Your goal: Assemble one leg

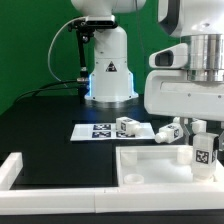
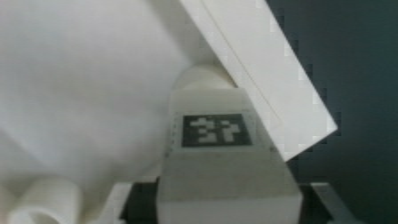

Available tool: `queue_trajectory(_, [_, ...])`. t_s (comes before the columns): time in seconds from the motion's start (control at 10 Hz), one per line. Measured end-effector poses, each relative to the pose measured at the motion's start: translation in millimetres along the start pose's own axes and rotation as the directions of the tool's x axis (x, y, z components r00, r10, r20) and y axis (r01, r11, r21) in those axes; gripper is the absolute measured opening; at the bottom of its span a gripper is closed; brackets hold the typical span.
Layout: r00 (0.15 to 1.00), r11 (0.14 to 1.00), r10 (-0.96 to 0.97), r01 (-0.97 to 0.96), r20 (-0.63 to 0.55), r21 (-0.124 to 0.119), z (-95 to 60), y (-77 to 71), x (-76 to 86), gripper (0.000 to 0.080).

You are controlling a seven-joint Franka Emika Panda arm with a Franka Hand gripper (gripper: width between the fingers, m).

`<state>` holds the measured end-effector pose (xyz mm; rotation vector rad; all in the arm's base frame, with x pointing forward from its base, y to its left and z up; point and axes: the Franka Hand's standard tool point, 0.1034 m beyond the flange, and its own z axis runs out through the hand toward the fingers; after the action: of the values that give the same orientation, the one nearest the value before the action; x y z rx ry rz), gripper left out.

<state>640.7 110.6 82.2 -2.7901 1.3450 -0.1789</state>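
My gripper (image 1: pixel 202 143) is shut on a leg (image 1: pixel 204 158), a small white block with a black-and-white tag. It holds the leg upright over the right part of the large white panel (image 1: pixel 150 168). In the wrist view the leg (image 2: pixel 217 120) fills the gap between the dark fingers (image 2: pixel 132 200), its far end against the panel (image 2: pixel 80 90) beside the raised rim (image 2: pixel 267 70). The contact point itself is hidden. Three more legs (image 1: pixel 128 126) (image 1: pixel 169 131) lie on the table behind the panel.
The marker board (image 1: pixel 96 131) lies flat at mid table. White border bars stand at the exterior view's front left (image 1: pixel 10 170) and along the front (image 1: pixel 90 205). The robot base (image 1: pixel 108 70) is at the back.
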Motion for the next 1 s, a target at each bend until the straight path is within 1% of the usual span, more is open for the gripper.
queue_trajectory(0.1, [0.978,0.978,0.207,-0.206,0.023,-0.005,0.8,0.4,1.0,0.0286])
queue_trajectory(0.2, [0.924,0.925,0.380,-0.381,0.049,-0.001,1.4,2.2,2.4,0.0286])
queue_trajectory(0.3, [0.868,0.869,0.494,-0.494,0.061,0.002,1.9,2.7,0.8,0.0286])
queue_trajectory(0.4, [0.840,0.841,0.539,-0.540,0.058,0.004,1.6,2.3,-0.9,0.0286])
queue_trajectory(0.5, [0.849,0.850,0.526,-0.527,0.057,0.005,1.7,2.5,-0.4,0.0287])
queue_trajectory(0.6, [0.867,0.869,0.495,-0.496,0.057,0.006,1.9,2.6,-0.4,0.0448])
queue_trajectory(0.7, [0.926,0.926,0.375,-0.376,0.050,0.012,2.1,2.1,0.1,0.0573])
queue_trajectory(0.8, [0.986,0.987,0.159,-0.160,0.049,0.025,2.9,0.3,0.0,0.0573])
queue_trajectory(0.9, [0.998,0.999,-0.039,0.037,0.051,0.036,4.3,0.4,-1.5,0.0634])
queue_trajectory(1.0, [0.989,0.990,-0.136,0.134,0.050,0.040,4.6,0.6,-3.0,0.0645])
